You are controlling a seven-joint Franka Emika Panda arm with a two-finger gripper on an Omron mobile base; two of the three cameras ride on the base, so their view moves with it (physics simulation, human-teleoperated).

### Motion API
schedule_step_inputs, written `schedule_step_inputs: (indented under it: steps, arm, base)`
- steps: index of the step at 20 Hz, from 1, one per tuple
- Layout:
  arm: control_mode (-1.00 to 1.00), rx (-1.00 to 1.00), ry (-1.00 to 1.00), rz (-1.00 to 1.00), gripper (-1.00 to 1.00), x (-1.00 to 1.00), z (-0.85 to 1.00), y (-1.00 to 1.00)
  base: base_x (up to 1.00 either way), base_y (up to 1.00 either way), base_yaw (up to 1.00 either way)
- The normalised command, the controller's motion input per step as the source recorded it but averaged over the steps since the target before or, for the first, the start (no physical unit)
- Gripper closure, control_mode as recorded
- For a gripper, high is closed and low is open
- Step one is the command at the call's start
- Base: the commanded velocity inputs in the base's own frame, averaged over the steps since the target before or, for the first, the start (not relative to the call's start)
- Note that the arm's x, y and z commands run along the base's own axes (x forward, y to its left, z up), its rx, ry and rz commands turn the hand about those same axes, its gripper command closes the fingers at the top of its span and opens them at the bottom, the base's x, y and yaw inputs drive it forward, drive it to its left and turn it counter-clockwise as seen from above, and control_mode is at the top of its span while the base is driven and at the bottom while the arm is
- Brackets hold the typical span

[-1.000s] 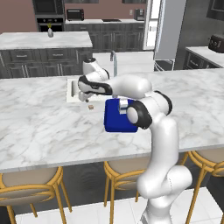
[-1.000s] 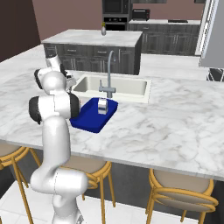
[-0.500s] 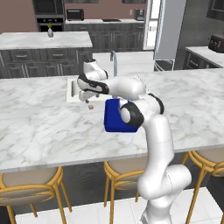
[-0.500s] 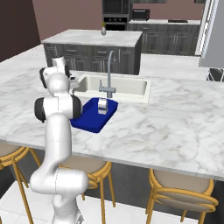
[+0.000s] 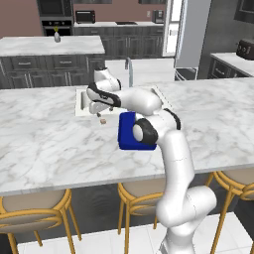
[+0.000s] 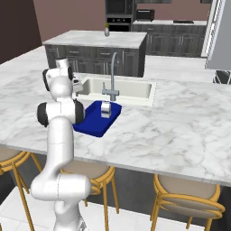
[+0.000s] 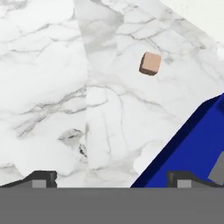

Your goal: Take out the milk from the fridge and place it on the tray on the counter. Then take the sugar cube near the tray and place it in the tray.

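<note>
White arm bends low; gripper (image 7: pixel 112 179) (jaws wide, empty) above sugar cube (image 7: pixel 150 63).

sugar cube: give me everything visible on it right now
The sugar cube is a tiny pale tan-brown block, matte and plain, with slightly soft edges. It rests flat on the marble counter, turned a little askew in the hand view, and casts a small shadow. It lies just outside the blue tray, between tray and sink, apart from both. Nothing grips it: the open end effector is above it, off to one side.
</note>
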Motion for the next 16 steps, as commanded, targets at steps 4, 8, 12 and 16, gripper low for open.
schedule_step_inputs:
  steps: [4,8,12,16]
  arm:
    - [-1.00,0.08,-0.02,-0.10,-1.00,0.00,-0.39,-0.16]
    - [-1.00,0.09,-0.02,-0.10,-1.00,0.00,-0.42,-0.20]
    - [-1.00,0.07,-0.05,-0.05,-1.00,0.00,-0.28,-0.01]
    - [-1.00,0.00,-0.10,-0.03,-1.00,0.07,-0.13,0.00]
  base:
    - [0.00,0.00,0.00]
    - [0.00,0.00,0.00]
    - [0.00,0.00,0.00]
    - [0.00,0.00,0.00]
